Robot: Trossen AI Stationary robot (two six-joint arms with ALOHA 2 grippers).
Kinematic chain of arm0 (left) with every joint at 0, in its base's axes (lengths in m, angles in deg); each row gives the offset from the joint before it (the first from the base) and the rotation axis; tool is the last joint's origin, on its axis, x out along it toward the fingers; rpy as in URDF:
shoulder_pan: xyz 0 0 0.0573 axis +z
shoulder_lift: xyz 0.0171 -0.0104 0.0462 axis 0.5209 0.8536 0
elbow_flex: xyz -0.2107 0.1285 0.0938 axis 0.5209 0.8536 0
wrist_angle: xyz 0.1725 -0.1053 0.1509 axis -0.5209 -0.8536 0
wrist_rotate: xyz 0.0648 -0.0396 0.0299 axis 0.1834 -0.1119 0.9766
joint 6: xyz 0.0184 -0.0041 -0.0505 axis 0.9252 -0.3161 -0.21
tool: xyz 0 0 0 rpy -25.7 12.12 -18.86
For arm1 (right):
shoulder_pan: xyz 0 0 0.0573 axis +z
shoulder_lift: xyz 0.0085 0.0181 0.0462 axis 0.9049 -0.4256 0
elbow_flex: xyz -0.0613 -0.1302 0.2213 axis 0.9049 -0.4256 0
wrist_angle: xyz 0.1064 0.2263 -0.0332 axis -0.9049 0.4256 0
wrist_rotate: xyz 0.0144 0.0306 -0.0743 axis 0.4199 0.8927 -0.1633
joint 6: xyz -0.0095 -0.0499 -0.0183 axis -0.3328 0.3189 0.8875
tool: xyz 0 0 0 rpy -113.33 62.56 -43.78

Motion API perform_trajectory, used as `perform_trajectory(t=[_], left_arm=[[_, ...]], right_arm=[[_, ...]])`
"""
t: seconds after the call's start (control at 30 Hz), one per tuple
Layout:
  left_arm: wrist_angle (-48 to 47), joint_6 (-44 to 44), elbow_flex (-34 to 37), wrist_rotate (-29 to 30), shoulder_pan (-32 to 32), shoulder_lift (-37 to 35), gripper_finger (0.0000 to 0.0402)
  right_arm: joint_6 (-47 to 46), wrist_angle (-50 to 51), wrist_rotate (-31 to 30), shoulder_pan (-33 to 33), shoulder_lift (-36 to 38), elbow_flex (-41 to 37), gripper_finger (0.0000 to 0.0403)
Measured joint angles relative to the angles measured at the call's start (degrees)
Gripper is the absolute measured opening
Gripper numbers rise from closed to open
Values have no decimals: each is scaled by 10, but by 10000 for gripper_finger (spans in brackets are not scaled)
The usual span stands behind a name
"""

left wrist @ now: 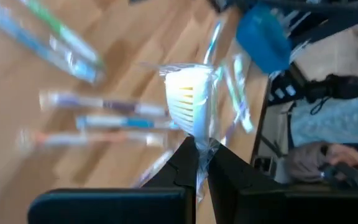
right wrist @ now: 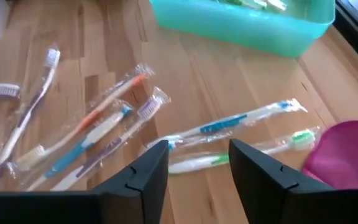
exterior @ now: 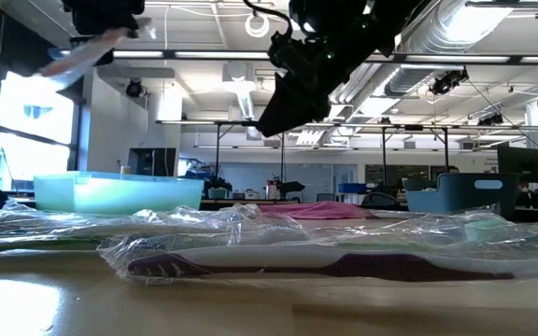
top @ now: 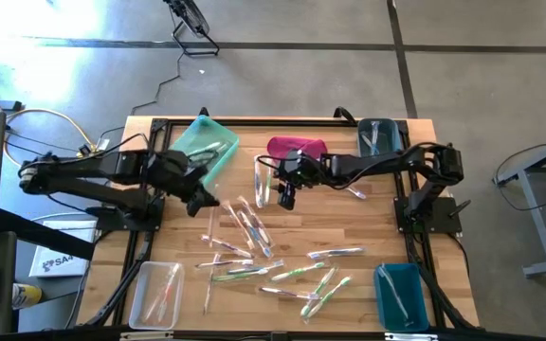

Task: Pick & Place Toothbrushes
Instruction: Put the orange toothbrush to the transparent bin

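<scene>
Toothbrushes, a blue one (right wrist: 238, 120) and a green one (right wrist: 241, 152), lie crosswise just beyond my right hand (right wrist: 199, 163) (fingers apart, empty); my left hand (left wrist: 202, 163) pinches another toothbrush (left wrist: 190, 99).

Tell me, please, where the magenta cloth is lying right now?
In the high view the magenta cloth lies at the table's far edge, near the middle, between the mint-green bin and the dark blue bin.

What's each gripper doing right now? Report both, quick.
Left gripper: shut on a wrapped toothbrush.
Right gripper: open, holding nothing, above the toothbrushes on the table.
</scene>
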State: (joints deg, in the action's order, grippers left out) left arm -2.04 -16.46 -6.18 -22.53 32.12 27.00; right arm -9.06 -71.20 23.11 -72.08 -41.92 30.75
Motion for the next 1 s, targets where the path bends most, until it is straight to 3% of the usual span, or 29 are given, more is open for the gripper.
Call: perform_trajectory(t=[0.27,0.57,0.8,1.0], left_arm=[[-111,-210,0,24,-120,-13,12],[-115,-355,0,115,-280,-2,12],[-179,-474,0,188,-424,45,12],[-194,-585,0,194,-528,109,12]], right_arm=[[-28,-20,-1,0,-1,0,145],[-25,-84,-2,0,-1,0,144],[-26,-100,-1,0,-12,0,140],[-29,-146,1,0,-51,1,138]])
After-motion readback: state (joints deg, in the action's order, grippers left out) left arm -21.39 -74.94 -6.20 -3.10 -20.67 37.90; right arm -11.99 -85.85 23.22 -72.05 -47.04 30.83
